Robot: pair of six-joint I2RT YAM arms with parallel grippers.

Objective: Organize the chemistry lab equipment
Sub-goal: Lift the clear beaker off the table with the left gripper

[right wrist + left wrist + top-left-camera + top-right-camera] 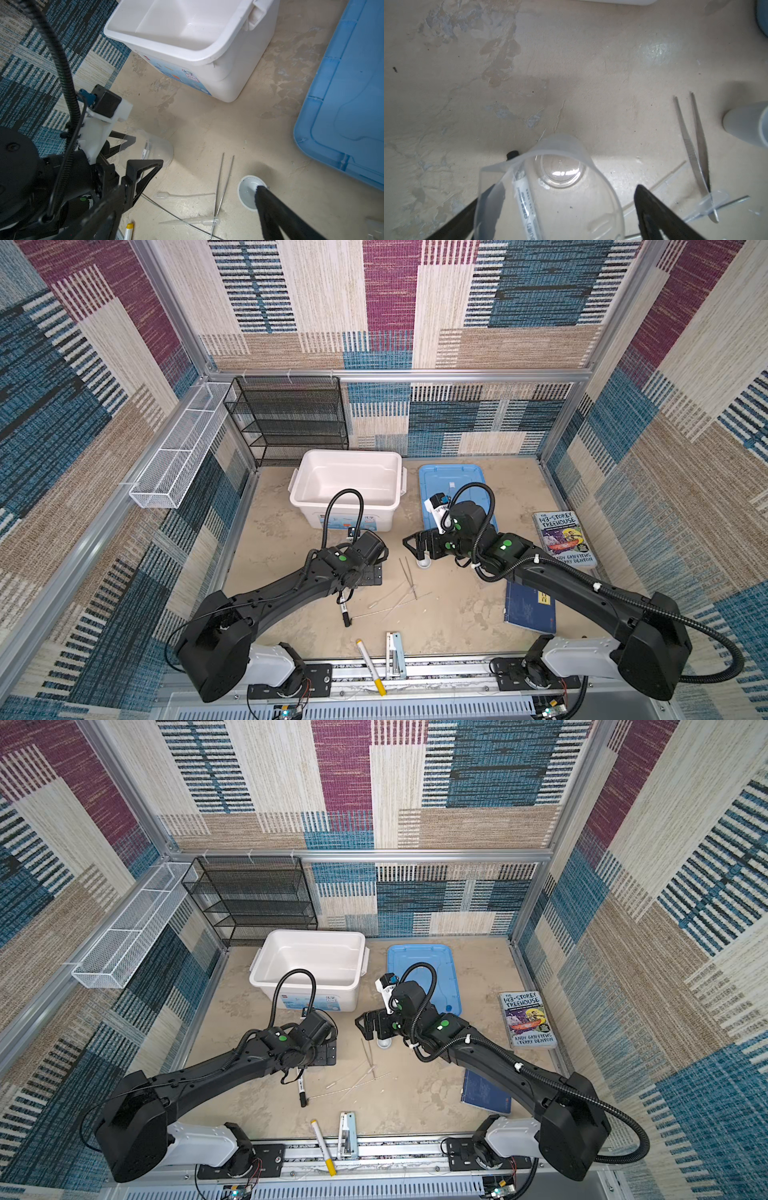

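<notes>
Read clock on a top view, 12 at far side. Found left gripper [569,187] released, jaws spread wide astride mouth of clear plastic beaker [155,147]; saw no squeeze on its wall. Noted beaker upright on table [591,83], base down, mouth up, white bin [307,516] at 12. Logged right gripper [209,174] at 3, likewise slack, above small white dish [247,191]; judged left arm nearer.
</notes>
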